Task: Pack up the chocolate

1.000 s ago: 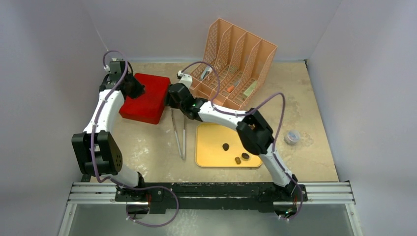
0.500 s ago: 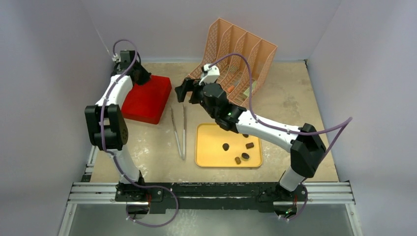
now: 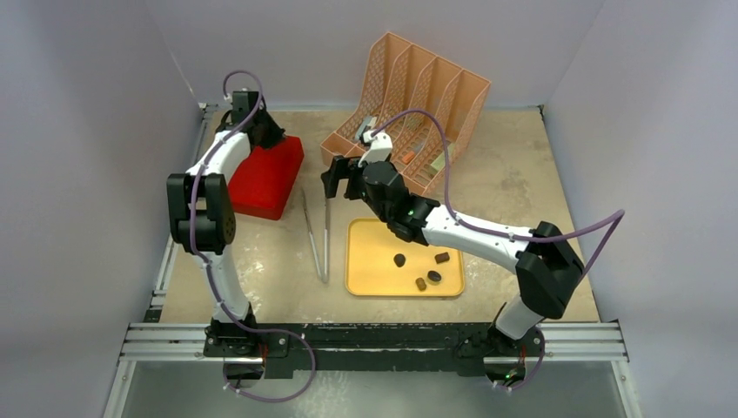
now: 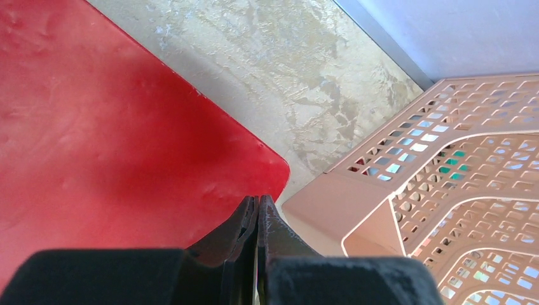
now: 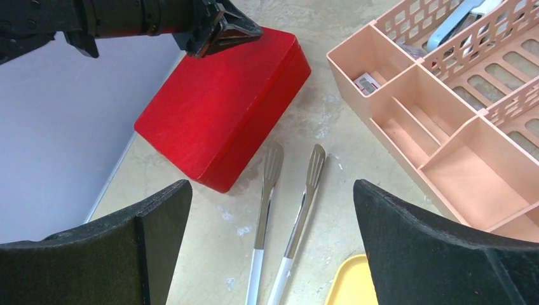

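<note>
Several dark and caramel-brown chocolate pieces lie on a yellow tray. My right gripper hovers left of and beyond the tray. It is open and empty above a pair of metal tongs lying on the table. A closed red box sits at the back left. My left gripper is shut with nothing in it, at the box's far right corner. It also shows in the right wrist view, where the left gripper is over the red box.
A peach mesh file organizer stands at the back centre, close to both grippers, with small items in its slots. The tongs lie between the red box and the tray. Side walls enclose the table.
My right gripper has opened and pulled back from the red box's right edge to above the tongs, its arm stretched out. My left gripper slid right along the box's back edge.
</note>
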`<state>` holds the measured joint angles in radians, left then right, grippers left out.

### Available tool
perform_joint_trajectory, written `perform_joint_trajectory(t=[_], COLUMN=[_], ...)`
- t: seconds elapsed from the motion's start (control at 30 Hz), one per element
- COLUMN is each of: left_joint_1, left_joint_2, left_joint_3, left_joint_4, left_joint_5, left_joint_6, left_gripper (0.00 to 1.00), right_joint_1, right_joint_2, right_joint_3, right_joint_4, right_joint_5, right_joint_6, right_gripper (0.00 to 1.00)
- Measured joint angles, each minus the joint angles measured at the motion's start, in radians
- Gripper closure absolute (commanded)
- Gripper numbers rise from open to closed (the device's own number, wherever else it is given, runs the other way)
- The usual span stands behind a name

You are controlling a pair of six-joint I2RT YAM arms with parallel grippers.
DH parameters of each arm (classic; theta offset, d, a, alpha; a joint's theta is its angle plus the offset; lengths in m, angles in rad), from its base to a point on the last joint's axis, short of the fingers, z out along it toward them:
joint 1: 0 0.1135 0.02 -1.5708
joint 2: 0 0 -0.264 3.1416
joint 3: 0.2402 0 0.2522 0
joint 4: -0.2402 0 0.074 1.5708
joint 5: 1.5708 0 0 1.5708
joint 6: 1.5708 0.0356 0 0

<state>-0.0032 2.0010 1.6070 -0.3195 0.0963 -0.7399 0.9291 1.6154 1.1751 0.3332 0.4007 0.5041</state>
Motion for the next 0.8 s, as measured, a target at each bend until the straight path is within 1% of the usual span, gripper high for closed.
perform_joint_trajectory(t=[0.13,0.2,0.23,0.53,0.8], left_joint_1=[-0.018,-0.026,-0.027,-0.056,-0.057], left_joint_2=[0.013,0.048,0.066,0.082,0.046], left_joint_3=[-0.024,-0.033,-0.018,0.109,0.119], left_joint_4=[0.027,0.023,0.047,-0.126,-0.101], left_joint_5=[-0.026,-0.019,-0.01,-0.045,-0.074], left_joint_6=[0.008,0.005,0.003,0.029,0.025], left_gripper=[1.0,1.0,1.0,1.0,1.0], right_joint_1=[0.0,0.0,0.0,0.0,0.0], right_joint_2=[-0.008,-0.008,-0.008,-0.009,-0.043], right_joint_3=[-0.001,-0.001,-0.001,-0.002,-0.021], right_joint_4=[0.003,0.002,0.001,0.002,0.002], right_joint_5=[0.0,-0.001,-0.001,-0.002,0.0], right_joint_6=[0.0,0.0,0.0,0.0,0.0], right_gripper=[0.01,0.01,0.01,0.01,0.01])
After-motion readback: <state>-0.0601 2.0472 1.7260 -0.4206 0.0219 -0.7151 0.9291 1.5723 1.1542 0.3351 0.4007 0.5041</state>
